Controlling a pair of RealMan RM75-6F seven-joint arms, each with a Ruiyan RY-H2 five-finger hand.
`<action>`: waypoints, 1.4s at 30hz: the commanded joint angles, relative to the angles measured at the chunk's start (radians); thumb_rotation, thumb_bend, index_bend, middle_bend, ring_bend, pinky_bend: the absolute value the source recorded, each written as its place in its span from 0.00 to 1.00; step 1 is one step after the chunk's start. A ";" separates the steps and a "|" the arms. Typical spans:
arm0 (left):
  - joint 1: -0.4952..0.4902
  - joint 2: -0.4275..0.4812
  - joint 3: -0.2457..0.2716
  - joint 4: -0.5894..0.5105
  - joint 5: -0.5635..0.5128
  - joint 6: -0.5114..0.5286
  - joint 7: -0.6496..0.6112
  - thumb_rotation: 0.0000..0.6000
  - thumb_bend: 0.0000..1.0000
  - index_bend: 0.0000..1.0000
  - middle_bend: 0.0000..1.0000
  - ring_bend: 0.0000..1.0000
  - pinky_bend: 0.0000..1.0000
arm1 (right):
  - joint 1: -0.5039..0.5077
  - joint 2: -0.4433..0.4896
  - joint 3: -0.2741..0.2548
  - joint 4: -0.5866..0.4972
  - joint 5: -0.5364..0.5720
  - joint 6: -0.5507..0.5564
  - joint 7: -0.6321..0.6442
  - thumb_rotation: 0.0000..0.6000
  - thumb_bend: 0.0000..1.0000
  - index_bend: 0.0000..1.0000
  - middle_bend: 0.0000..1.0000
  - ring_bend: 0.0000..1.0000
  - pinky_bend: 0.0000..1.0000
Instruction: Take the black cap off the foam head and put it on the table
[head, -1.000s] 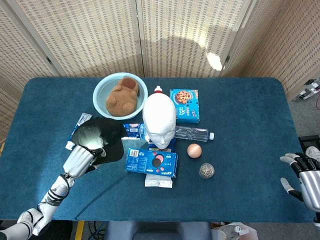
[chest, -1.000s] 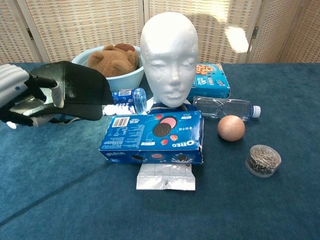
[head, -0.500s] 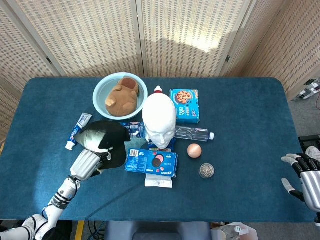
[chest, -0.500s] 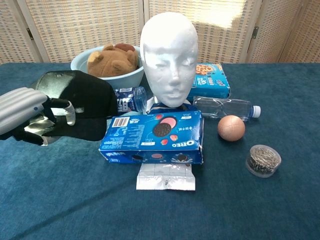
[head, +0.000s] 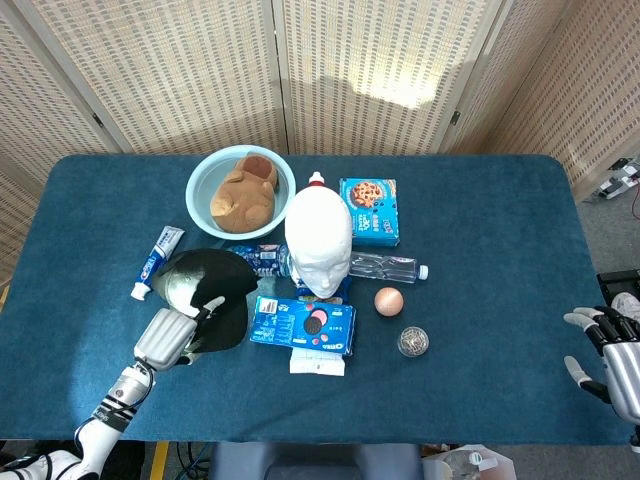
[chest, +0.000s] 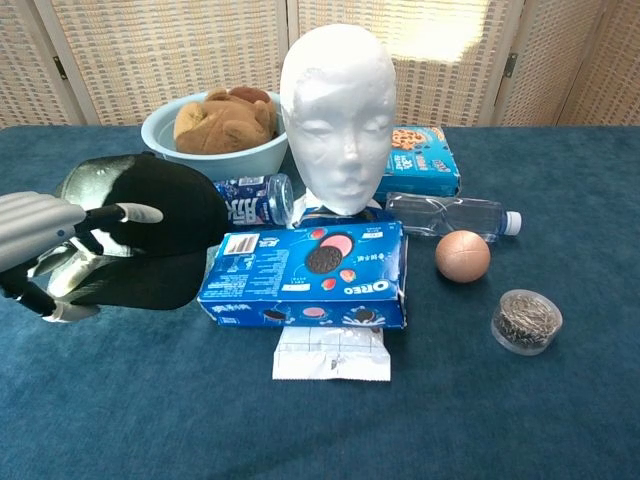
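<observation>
The black cap (head: 208, 288) (chest: 160, 235) lies on the blue table (head: 480, 250), left of the white foam head (head: 318, 240) (chest: 340, 115), which is bare. My left hand (head: 170, 335) (chest: 45, 255) is at the cap's near left side. Its fingers are spread, and one finger (chest: 125, 213) stretches straight across the crown. The cap's brim points toward me and its right edge touches the Oreo box (head: 302, 325) (chest: 305, 272). My right hand (head: 608, 355) hovers open at the table's right front corner, seen only in the head view.
A light blue bowl (head: 203, 180) holding a brown plush toy stands behind the cap. Around the head lie a toothpaste tube (head: 157, 260), a cookie box (head: 368, 210), a clear water bottle (head: 385, 267), a brown ball (head: 388, 300), a round tin (head: 413, 342) and a white packet (head: 318, 362).
The left hand has lowered the cap from the air onto the table beside the Oreo box. Its fingers have straightened off the brim, and the hand has drawn back slightly toward me.
</observation>
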 joint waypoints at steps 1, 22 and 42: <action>0.022 0.035 -0.003 -0.061 -0.039 0.004 0.083 1.00 0.13 0.00 0.56 0.66 1.00 | 0.000 0.000 0.000 0.002 0.000 0.000 0.002 1.00 0.28 0.33 0.29 0.19 0.30; 0.133 0.173 -0.036 -0.246 -0.128 0.142 0.117 1.00 0.08 0.00 0.30 0.39 0.67 | -0.002 0.001 0.000 0.017 0.010 -0.002 0.019 1.00 0.28 0.33 0.29 0.19 0.30; 0.332 0.271 -0.020 -0.314 -0.113 0.365 0.029 1.00 0.08 0.02 0.16 0.21 0.36 | 0.037 0.002 -0.014 0.019 -0.021 -0.067 0.006 1.00 0.28 0.33 0.28 0.19 0.29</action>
